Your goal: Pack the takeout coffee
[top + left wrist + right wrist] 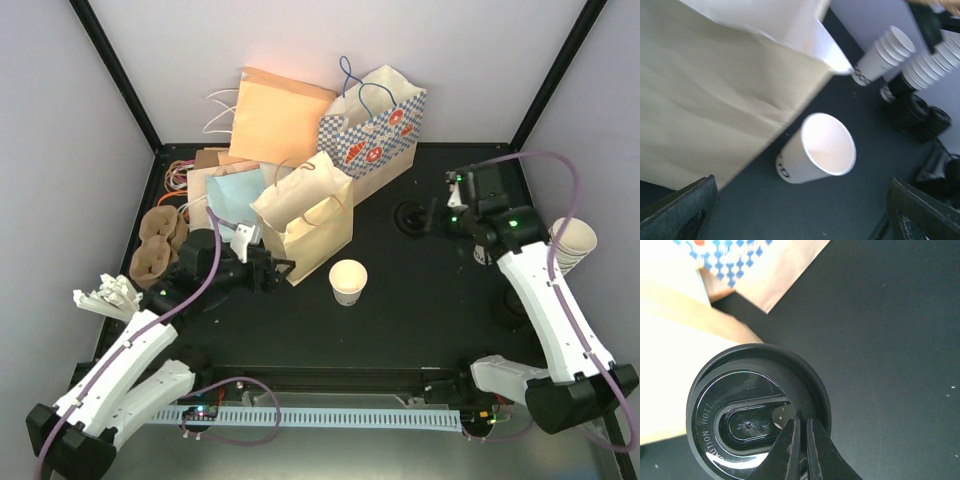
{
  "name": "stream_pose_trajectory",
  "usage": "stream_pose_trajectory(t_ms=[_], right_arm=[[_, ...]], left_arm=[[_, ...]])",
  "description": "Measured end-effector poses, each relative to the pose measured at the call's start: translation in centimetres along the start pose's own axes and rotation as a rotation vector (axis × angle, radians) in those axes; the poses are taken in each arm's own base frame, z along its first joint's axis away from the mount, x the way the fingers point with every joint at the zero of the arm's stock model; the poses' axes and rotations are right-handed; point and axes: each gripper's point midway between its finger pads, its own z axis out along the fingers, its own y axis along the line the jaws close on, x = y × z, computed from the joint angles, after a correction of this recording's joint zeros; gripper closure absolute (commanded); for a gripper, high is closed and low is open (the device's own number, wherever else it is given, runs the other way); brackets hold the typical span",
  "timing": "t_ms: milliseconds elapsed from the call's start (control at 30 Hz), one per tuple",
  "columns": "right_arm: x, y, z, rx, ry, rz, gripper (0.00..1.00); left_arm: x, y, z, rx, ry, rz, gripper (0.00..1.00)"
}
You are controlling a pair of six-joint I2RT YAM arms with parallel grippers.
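Observation:
No cup with a lid on it shows. A single cream paper cup (348,281) stands open and lidless mid-table, also in the left wrist view (815,150). My left gripper (278,268) is open and empty, left of the cup and beside the tan paper bag (305,215); its wide-apart fingers (695,205) frame the cup. A black lid (410,215) is held up above the table right of the bags. My right gripper (432,220) is shut on this lid's rim (757,412), with the fingertips (812,440) pinched together at its near edge.
Several paper bags crowd the back, among them an orange one (280,115) and a blue-checked one (375,130). Brown cup carriers (160,245) lie at the left. Stacked lidless cups (572,243) stand at the right edge, also seen from the left wrist (885,52), with stacked black lids (915,112).

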Motion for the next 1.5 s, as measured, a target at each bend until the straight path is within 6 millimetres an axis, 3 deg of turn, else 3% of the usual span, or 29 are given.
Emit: stream_pose_trajectory(t_ms=[200,333,600,867,1067,1267,1500], right_arm=[[4.3,2.2,3.5,-0.004,0.122,-0.149,0.99],[6.7,3.5,4.6,-0.007,0.173,-0.247,0.99],[10.0,6.0,6.0,-0.086,0.213,-0.369,0.99],[11.4,7.6,8.1,-0.141,0.227,-0.416,0.99],[12.6,7.7,9.6,-0.117,0.258,-0.457,0.99],[13.2,7.5,10.1,-0.092,0.265,-0.487,0.99],[14.0,7.9,10.3,-0.092,0.282,-0.519,0.99]], left_arm=[[2.6,-4.2,2.3,0.143,0.091,0.006,0.07],[4.2,-5.6,4.3,0.171,0.157,0.003,0.07],[5.1,-4.6,6.6,0.112,0.194,-0.055,0.08],[5.4,-3.8,7.9,0.09,0.211,-0.129,0.08],[5.7,-3.5,8.4,0.081,0.224,-0.141,0.1],[5.9,-3.4,9.0,0.083,0.231,-0.149,0.22],[6.2,-3.7,9.7,0.11,0.251,-0.162,0.26]])
